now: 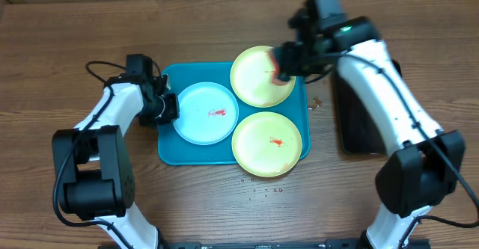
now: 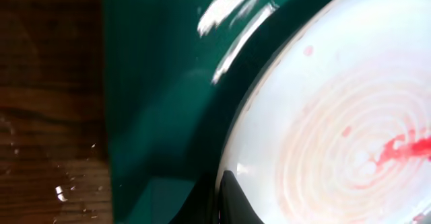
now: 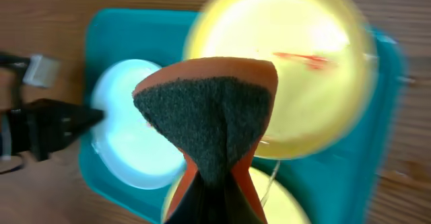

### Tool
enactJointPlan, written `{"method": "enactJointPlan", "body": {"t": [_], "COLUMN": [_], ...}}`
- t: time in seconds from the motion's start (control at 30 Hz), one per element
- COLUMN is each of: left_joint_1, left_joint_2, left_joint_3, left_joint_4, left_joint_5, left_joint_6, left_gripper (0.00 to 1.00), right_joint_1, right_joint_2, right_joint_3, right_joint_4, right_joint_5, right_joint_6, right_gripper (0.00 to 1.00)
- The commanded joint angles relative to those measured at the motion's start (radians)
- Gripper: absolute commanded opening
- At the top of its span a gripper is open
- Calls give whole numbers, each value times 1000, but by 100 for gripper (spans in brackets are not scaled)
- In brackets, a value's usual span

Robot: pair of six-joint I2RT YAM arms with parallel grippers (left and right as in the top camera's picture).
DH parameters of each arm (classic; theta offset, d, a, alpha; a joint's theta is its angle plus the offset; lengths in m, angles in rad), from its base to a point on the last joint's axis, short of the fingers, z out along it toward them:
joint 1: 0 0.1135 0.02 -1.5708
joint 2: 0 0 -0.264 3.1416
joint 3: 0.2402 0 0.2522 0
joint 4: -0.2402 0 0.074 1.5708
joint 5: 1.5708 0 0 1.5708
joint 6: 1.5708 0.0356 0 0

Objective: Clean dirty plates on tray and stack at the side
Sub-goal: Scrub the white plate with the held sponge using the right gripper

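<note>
Wooden table [image 1: 75, 25], tray [image 1: 169, 149] lengthwise left-right

My left arm [image 1: 112, 108] and right arm [image 1: 385, 81]: white shells, black joints, blocky black lower segments. Left tool [image 1: 169, 108], right tool [image 1: 286, 62]: black. Thin black cable [image 1: 101, 66].

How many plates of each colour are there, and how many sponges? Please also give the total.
Yellow-green plates: 2
Pale blue plate: 1
Sponge: 1
Total: 4
</note>
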Motion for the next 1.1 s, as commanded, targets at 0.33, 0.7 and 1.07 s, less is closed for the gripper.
{"method": "enactJointPlan", "body": {"t": [0.33, 0.7, 1.07], "left_joint_1": [56, 56, 56], "left_joint_2": [10, 10, 10], "left_joint_3": [-10, -10, -10], "left_joint_4": [-11, -14, -14], "left_joint_5": [98, 118, 118], "left_joint_6": [70, 79, 79], "left_gripper": [4, 4, 4], "right_joint_1": [264, 299, 306], "right_joint_2": [160, 278, 380], "right_joint_3": [18, 18, 18], "right_joint_4": [158, 237, 230], "right_joint_5": [64, 116, 74], "right_joint_6": [181, 211, 256], "right_gripper": [4, 4, 4]}}
